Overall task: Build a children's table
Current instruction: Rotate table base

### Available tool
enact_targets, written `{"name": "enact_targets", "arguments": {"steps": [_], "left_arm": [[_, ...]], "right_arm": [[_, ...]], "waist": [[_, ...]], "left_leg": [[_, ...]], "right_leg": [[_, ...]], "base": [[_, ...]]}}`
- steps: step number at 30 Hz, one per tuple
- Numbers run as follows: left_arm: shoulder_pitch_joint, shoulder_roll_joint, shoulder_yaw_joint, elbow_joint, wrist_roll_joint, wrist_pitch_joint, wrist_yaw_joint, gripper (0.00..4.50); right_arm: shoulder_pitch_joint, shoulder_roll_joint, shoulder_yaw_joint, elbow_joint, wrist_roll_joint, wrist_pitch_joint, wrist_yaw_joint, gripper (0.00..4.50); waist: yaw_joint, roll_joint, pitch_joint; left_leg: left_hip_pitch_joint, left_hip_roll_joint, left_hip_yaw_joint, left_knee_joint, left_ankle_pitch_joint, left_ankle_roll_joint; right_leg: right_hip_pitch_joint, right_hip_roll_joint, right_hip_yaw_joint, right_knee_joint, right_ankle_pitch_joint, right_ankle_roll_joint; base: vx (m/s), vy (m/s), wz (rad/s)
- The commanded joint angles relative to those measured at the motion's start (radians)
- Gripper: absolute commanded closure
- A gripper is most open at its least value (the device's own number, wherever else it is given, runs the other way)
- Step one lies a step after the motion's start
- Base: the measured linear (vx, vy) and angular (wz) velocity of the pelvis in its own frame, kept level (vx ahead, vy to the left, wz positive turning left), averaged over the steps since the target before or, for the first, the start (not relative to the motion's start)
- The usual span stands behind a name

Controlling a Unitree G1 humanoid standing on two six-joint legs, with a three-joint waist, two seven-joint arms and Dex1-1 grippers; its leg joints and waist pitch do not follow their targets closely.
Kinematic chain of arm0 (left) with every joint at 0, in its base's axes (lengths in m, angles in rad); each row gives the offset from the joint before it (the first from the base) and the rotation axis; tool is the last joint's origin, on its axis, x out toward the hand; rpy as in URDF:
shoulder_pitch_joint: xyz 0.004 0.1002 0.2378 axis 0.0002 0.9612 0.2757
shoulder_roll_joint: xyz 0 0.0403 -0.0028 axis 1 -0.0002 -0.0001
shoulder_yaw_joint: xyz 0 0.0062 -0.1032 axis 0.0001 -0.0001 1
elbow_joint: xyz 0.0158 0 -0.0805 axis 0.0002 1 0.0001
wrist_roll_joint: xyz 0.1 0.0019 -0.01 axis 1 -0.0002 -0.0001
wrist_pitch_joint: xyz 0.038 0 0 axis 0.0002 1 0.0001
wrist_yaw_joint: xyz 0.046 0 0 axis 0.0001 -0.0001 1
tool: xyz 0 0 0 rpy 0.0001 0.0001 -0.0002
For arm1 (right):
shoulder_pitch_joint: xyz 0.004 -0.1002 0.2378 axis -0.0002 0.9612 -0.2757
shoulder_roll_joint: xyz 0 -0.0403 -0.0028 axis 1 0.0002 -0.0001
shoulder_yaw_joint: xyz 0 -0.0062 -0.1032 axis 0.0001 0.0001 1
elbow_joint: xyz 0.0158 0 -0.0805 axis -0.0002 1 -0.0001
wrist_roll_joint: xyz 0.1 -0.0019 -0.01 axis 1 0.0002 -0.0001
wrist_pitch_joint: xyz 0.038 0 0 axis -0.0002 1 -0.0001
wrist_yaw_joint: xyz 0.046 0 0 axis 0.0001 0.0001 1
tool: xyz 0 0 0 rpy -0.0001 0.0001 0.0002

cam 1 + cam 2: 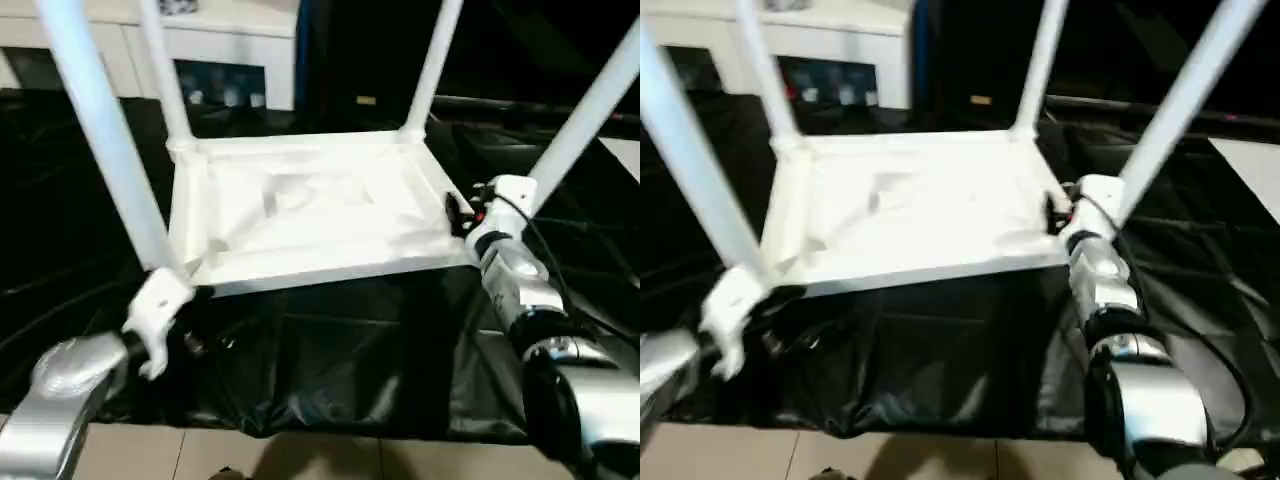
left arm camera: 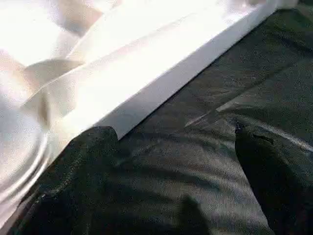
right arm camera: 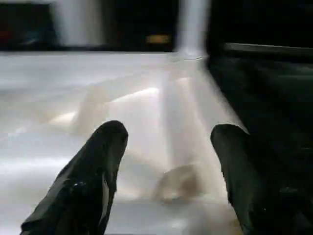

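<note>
The children's table (image 1: pixel 300 210) lies upside down on a black sheet, its ribbed underside facing up. Four white legs stand in its corner sockets: front left (image 1: pixel 100 130), back left (image 1: pixel 165 70), back right (image 1: pixel 432 65) and front right (image 1: pixel 590 100). My left gripper (image 1: pixel 200 320) hovers low over the sheet just in front of the front-left corner. Its fingers (image 2: pixel 88 161) are open beside the top's edge, with nothing between them. My right gripper (image 1: pixel 455 215) is at the front-right corner, beside that leg's base. Its fingers (image 3: pixel 98 161) stand apart over the underside, empty.
The black sheet (image 1: pixel 320 350) covers the work surface and ends at tan floor tiles (image 1: pixel 300 455) in front of me. A white cabinet (image 1: pixel 200 40) stands behind the table. Both arms reach in from the front.
</note>
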Motion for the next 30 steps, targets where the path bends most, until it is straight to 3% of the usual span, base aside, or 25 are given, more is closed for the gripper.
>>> {"name": "enact_targets", "arguments": {"steps": [1,5,7,10,11,12,13,14,15,16,17,19,20,23,24,29,30], "left_arm": [[0.012,-0.009,0.05,-0.008,-0.043,-0.012,-0.014,0.02],[0.073,-0.014,0.172,0.011,-0.151,-0.049,-0.045,0.02],[0.054,-0.025,0.202,0.018,-0.167,-0.06,-0.021,0.02],[0.004,-0.037,0.229,0.048,-0.174,-0.089,0.014,0.02],[-0.021,-0.04,0.231,0.065,-0.171,-0.1,0.024,0.02],[-0.036,-0.042,0.232,0.076,-0.17,-0.107,0.029,0.02],[-0.046,-0.043,0.233,0.085,-0.171,-0.109,0.03,0.02],[-0.046,-0.043,0.233,0.085,-0.171,-0.109,0.03,0.02],[-0.067,-0.044,0.229,0.109,-0.16,-0.128,0.045,0.02],[-0.079,-0.045,0.226,0.122,-0.153,-0.142,0.051,0.02],[-0.111,-0.051,0.212,0.15,-0.129,-0.166,0.073,0.02],[-0.169,-0.07,0.188,0.188,-0.105,-0.189,0.099,0.02],[-0.186,-0.077,0.182,0.199,-0.099,-0.193,0.108,0.02],[-0.249,-0.104,0.14,0.242,-0.075,-0.212,0.119,0.02],[-0.267,-0.112,0.128,0.255,-0.071,-0.216,0.118,0.02],[-0.341,-0.136,0.087,0.323,-0.076,-0.201,0.105,0.02],[-0.351,-0.134,0.081,0.335,-0.071,-0.2,0.102,0.02]], "right_arm": [[0.027,-0.006,0.027,-0.067,-0.003,-0.002,0.083,1.37],[0.227,-0.058,0.104,-0.349,0.038,0.083,0.288,1.37],[0.277,-0.084,0.115,-0.411,0.051,0.098,0.334,1.37],[0.35,-0.12,0.12,-0.502,0.067,0.141,0.376,1.37],[0.375,-0.136,0.122,-0.526,0.064,0.152,0.381,1.37],[0.394,-0.146,0.121,-0.547,0.062,0.162,0.385,1.37],[0.408,-0.153,0.121,-0.562,0.06,0.167,0.391,1.37],[0.408,-0.153,0.121,-0.562,0.06,0.167,0.391,1.37],[0.447,-0.172,0.114,-0.618,0.07,0.211,0.411,1.37],[0.457,-0.179,0.113,-0.631,0.065,0.22,0.409,1.37],[0.466,-0.186,0.109,-0.638,0.057,0.241,0.389,1.37],[0.453,-0.185,0.105,-0.605,0.03,0.27,0.336,1.37],[0.448,-0.184,0.106,-0.596,0.021,0.279,0.322,1.37],[0.408,-0.17,0.115,-0.538,-0.036,0.32,0.217,1.37],[0.391,-0.163,0.118,-0.515,-0.056,0.316,0.184,1.37],[0.292,-0.112,0.118,-0.407,-0.093,0.322,0.05,1.37],[0.275,-0.103,0.124,-0.389,-0.098,0.32,0.042,1.37]], "waist": [[-0.001,0.023,-0.062],[0.001,0.024,-0.056],[0.003,0.025,-0.053],[0.006,0.024,-0.05],[0.013,0.038,-0.046],[0.013,0.033,-0.045],[0.014,0.031,-0.044],[0.015,0.029,-0.043],[0.014,0.024,-0.043],[0.017,0.03,-0.046],[0.014,0.029,-0.046],[0.014,0.023,-0.049],[0.014,0.026,-0.049],[0.014,0.022,-0.053],[0.014,0.026,-0.054],[0.011,0.025,-0.061],[0.012,0.025,-0.063]], "left_leg": [[0.012,0.009,0.003,-0.071,-0.295,0.012],[0.015,0.012,0.0,-0.076,-0.327,0.019],[0.02,0.013,0.0,-0.08,-0.361,0.015],[0.02,0.011,-0.003,-0.082,-0.399,0.005],[0.028,0.011,-0.005,-0.083,-0.422,-0.001],[0.031,0.013,-0.004,-0.082,-0.434,-0.004],[0.022,0.009,-0.009,-0.086,-0.434,-0.01],[0.023,0.009,-0.009,-0.087,-0.439,-0.013],[0.023,0.006,-0.01,-0.085,-0.439,-0.01],[0.025,0.008,-0.012,-0.084,-0.433,-0.011],[0.024,0.008,-0.012,-0.084,-0.43,-0.009],[0.026,0.007,-0.01,-0.082,-0.412,-0.007],[0.026,0.008,-0.011,-0.082,-0.405,-0.013],[0.021,0.006,-0.01,-0.08,-0.372,-0.018],[0.019,0.006,-0.01,-0.08,-0.356,-0.022],[0.022,0.003,-0.005,-0.073,-0.308,-0.025],[0.019,0.003,-0.005,-0.072,-0.29,-0.023]], "right_leg": [[0.041,-0.029,0.025,-0.066,-0.154,-0.213],[0.039,-0.025,0.028,-0.074,-0.18,-0.203],[0.037,-0.025,0.028,-0.081,-0.219,-0.195],[0.035,-0.027,0.028,-0.088,-0.3,-0.179],[0.029,-0.027,0.029,-0.096,-0.338,-0.161],[0.026,-0.027,0.029,-0.099,-0.349,-0.157],[0.035,-0.031,0.027,-0.097,-0.376,-0.144],[0.034,-0.032,0.027,-0.101,-0.397,-0.135],[0.033,-0.03,0.027,-0.105,-0.429,-0.12],[0.033,-0.033,0.029,-0.103,-0.424,-0.118],[0.031,-0.032,0.028,-0.103,-0.414,-0.121],[0.029,-0.031,0.028,-0.104,-0.401,-0.124],[0.03,-0.033,0.027,-0.101,-0.39,-0.133],[0.034,-0.036,0.027,-0.095,-0.36,-0.144],[0.036,-0.036,0.028,-0.092,-0.341,-0.148],[0.035,-0.035,0.028,-0.081,-0.254,-0.181],[0.04,-0.036,0.028,-0.077,-0.224,-0.186]], "base": [[0.0,0.0,0.0],[0.0,0.0,0.0],[0.0,0.0,0.0],[0.0,0.0,0.0],[0.0,0.0,0.0],[0.0,0.0,0.0],[0.0,0.0,0.0],[0.0,0.0,0.0],[0.0,0.0,0.0],[0.0,0.0,0.0],[0.0,0.0,0.0],[0.0,0.0,0.0],[0.0,0.0,0.0],[0.0,0.0,0.0],[0.0,0.0,0.0],[0.0,0.0,0.0],[0.0,0.0,0.0]]}}
